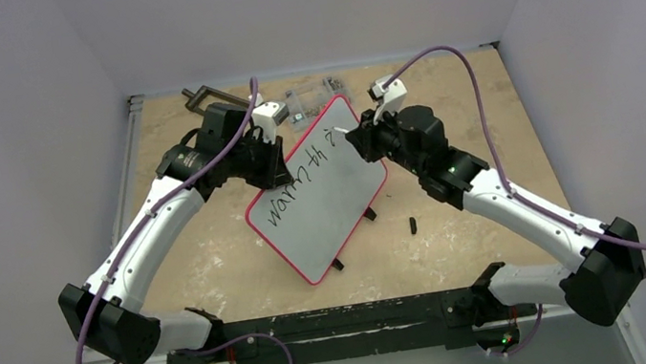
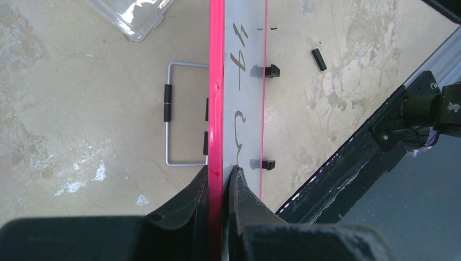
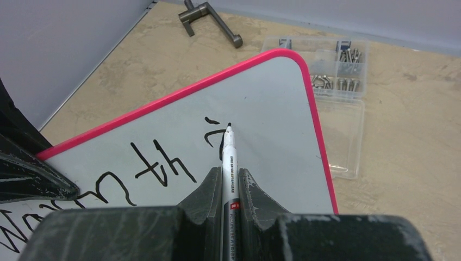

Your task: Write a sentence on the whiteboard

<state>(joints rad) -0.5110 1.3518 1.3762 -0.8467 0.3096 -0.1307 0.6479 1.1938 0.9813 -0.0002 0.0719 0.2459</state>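
Whiteboard [image 1: 328, 205] pinched by left gripper [image 2: 220, 171]; right gripper [image 3: 225, 175] pinches marker [image 3: 228, 149]; box [image 3: 341, 138] holds perhaps screws [image 3: 343, 84].

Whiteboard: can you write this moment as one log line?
left gripper: shut on whiteboard rim | right gripper: shut on marker | marker tip: beside last stroke | sentence: unfinished

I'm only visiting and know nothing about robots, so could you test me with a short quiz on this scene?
1. True or false: the left fingers clamp the whiteboard by its red rim.
2. What do the right fingers hold? A) a marker B) an eraser C) a screwdriver
3. Fill in: the sentence begins with the word ____.
Key: 1 true; 2 A; 3 warmth.
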